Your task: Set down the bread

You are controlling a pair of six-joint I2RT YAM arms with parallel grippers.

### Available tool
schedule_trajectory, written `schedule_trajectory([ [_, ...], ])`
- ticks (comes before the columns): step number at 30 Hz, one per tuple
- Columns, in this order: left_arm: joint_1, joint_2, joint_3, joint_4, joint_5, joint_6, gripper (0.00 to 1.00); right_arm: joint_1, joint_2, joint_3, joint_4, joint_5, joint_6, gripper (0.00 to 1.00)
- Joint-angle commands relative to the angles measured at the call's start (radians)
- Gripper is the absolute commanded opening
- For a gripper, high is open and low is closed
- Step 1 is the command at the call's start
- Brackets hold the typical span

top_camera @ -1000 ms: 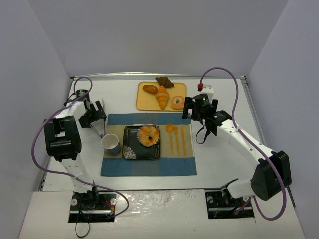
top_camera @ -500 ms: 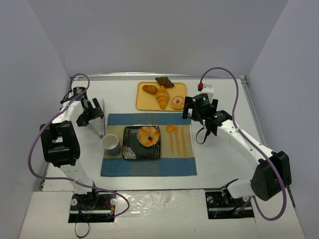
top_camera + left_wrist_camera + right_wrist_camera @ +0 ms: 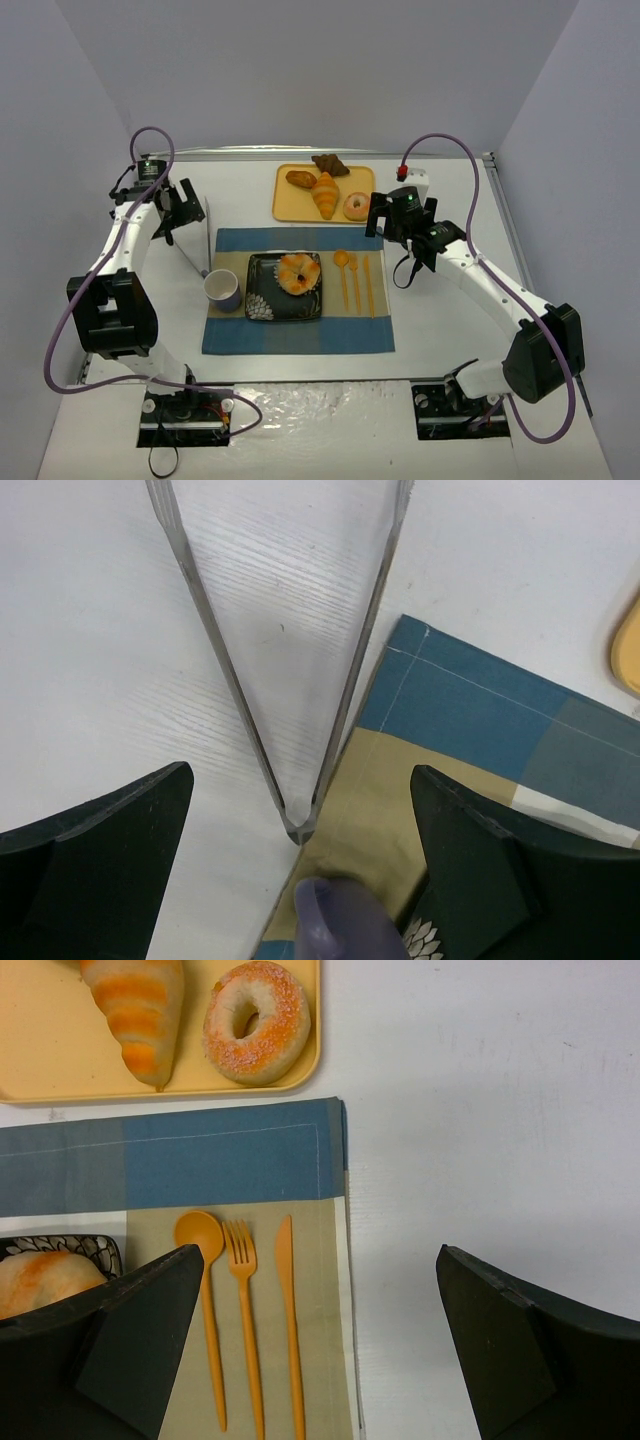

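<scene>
The bread [image 3: 298,272], a round golden bun with pale patches, lies on the black patterned plate [image 3: 262,305] in the middle of the placemat. Its edge shows at the lower left of the right wrist view [image 3: 35,1275]. My left gripper [image 3: 176,212] is open and empty at the far left. It hovers over metal tongs [image 3: 298,825] lying on the table by the mat's corner. My right gripper [image 3: 402,222] is open and empty. It hangs over the mat's right edge [image 3: 320,1250], next to the orange cutlery.
A purple cup [image 3: 222,290] stands on the blue and tan placemat [image 3: 300,338], left of the plate. An orange spoon, fork and knife [image 3: 245,1300] lie right of the plate. The yellow tray [image 3: 288,208] behind holds a croissant [image 3: 326,195], a donut [image 3: 356,206] and other pastries.
My left arm has drawn back and to the left, away from the mat and toward the far left corner. The tongs stay on the table. The right arm and bread have not moved.
</scene>
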Motion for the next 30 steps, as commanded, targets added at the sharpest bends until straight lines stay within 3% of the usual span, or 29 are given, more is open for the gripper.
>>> schedule_trajectory([
  [1, -0.041, -0.088, 0.047, -0.025, -0.005, 0.014, 0.88, -0.005, -0.016, 0.048, 0.019, 0.000, 0.004, 1.00],
  [7, -0.150, -0.135, 0.032, -0.046, -0.028, 0.030, 0.88, -0.007, -0.018, 0.043, 0.022, 0.000, 0.013, 1.00],
  [30, -0.323, -0.224, 0.033, -0.074, -0.028, 0.004, 0.88, -0.005, -0.065, 0.023, 0.023, 0.011, 0.022, 1.00],
])
